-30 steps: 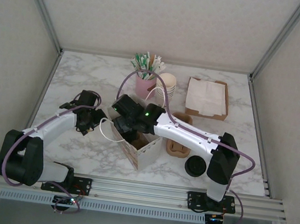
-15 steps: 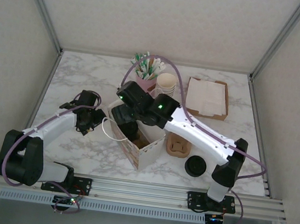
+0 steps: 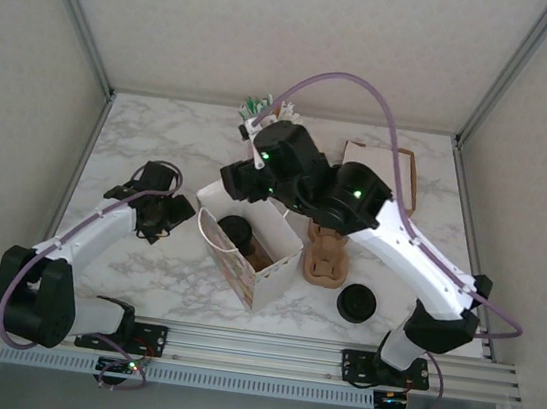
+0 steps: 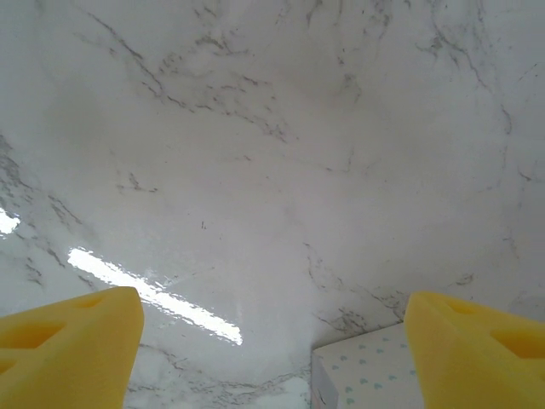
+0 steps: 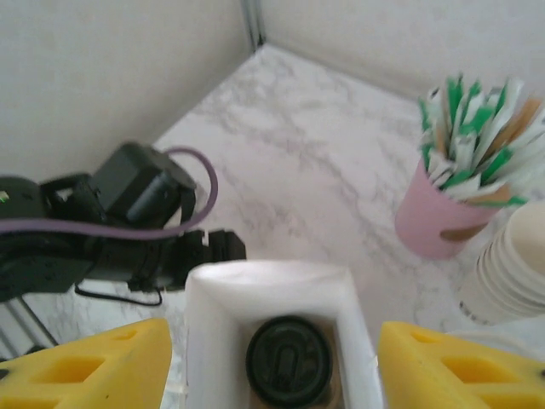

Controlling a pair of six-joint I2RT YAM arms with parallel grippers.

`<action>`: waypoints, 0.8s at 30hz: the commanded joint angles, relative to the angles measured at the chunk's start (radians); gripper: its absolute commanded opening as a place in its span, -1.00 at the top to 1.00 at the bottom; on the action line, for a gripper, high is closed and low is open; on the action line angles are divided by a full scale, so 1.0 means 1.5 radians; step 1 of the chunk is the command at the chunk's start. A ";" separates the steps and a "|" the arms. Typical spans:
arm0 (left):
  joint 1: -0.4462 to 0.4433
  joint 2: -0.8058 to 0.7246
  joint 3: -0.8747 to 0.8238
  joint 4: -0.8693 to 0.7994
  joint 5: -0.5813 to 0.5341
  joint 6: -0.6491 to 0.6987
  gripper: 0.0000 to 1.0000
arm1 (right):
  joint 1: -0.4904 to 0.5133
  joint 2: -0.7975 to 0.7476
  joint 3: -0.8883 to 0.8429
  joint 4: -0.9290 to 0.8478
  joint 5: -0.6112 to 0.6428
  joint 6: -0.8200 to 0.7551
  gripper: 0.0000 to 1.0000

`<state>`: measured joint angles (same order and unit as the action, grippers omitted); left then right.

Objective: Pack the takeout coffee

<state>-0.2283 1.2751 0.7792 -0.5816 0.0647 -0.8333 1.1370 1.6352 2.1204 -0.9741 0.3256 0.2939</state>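
The takeout coffee, a paper cup under a round black lid, stands inside the white paper bag, near its left end. My right gripper hangs above the bag's open mouth. Its yellow fingers are spread wide and open, with nothing between them. My left gripper sits low beside the bag's left side. It is open, its yellow fingertips over bare marble, and a corner of the heart-patterned bag shows by the right fingertip.
A pink cup of stirrers and a stack of lidless paper cups stand behind the bag. A brown cup carrier and a pile of black lids lie right of it. A napkin tray is at back right.
My right gripper has risen up out of the bag and drawn back, leaving the lidded cup standing inside. The left arm has stayed put.
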 commanded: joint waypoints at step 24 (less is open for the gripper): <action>-0.004 0.170 0.543 -0.188 0.034 0.336 0.16 | -0.292 -0.112 -0.287 0.162 -0.063 0.065 0.11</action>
<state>-0.2302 1.4506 1.4830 -0.7998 0.0807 -0.4042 0.7208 1.5417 1.7561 -0.7704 0.2409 0.3576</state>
